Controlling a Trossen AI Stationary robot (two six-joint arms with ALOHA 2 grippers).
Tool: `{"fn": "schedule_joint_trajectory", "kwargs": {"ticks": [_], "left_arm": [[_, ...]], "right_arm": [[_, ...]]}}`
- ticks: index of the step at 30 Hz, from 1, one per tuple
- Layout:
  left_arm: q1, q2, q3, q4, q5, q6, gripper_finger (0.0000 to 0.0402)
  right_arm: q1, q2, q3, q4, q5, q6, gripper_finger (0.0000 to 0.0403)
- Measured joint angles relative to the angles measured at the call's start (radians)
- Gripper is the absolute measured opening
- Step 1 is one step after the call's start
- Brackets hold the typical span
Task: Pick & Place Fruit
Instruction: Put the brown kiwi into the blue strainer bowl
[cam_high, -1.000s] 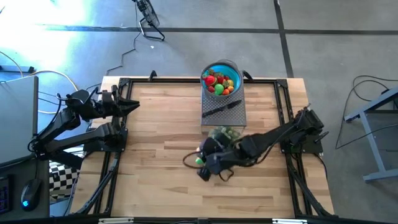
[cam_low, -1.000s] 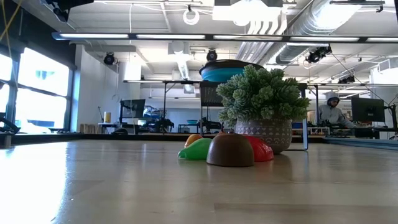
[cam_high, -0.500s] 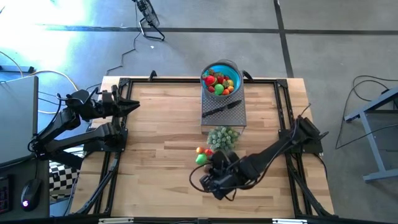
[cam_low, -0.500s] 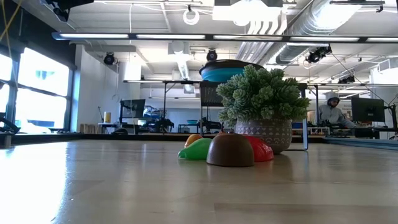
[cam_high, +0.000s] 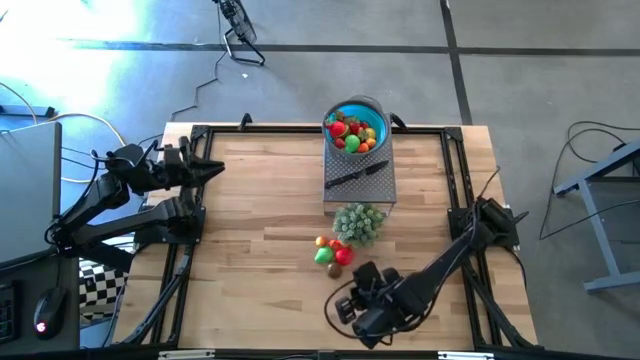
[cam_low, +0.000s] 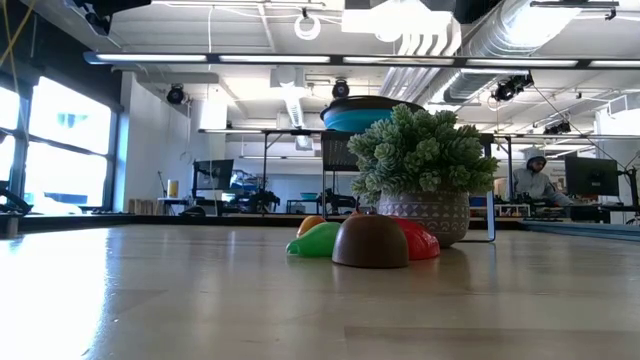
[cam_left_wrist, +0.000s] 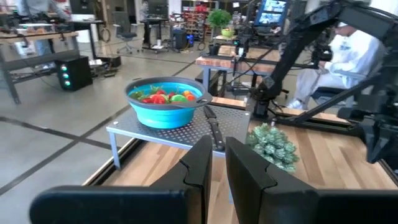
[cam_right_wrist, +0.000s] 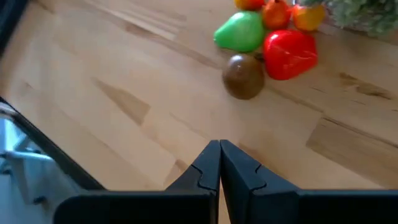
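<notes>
My overhead camera looks straight down on the table (cam_high: 250, 220), my low one skims level across it, both wrist cameras face, I think, the potted plant (cam_low: 425, 170), which all four share.

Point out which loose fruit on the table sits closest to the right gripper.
The brown fruit. It lies at the edge of the little cluster facing the right gripper, ahead of the green fruit and the red fruit, which sit farther back toward the potted plant.
</notes>
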Motion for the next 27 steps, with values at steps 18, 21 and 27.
{"fn": "schedule_joint_trajectory", "kwargs": {"ticks": [18,21,27], "left_arm": [[0.000,0.000,0.000,-0.073,-0.055,-0.004,0.0044],[0.000,0.000,0.000,-0.100,-0.055,-0.004,0.0044],[0.000,0.000,0.000,-0.130,-0.055,-0.004,0.0044]], "right_arm": [[-0.023,-0.003,-0.212,0.441,0.005,-0.523,0.0146],[-0.041,-0.003,-0.247,0.465,0.024,-0.558,0.0207],[-0.075,-0.003,-0.323,0.500,0.026,-0.586,0.0302]]}}
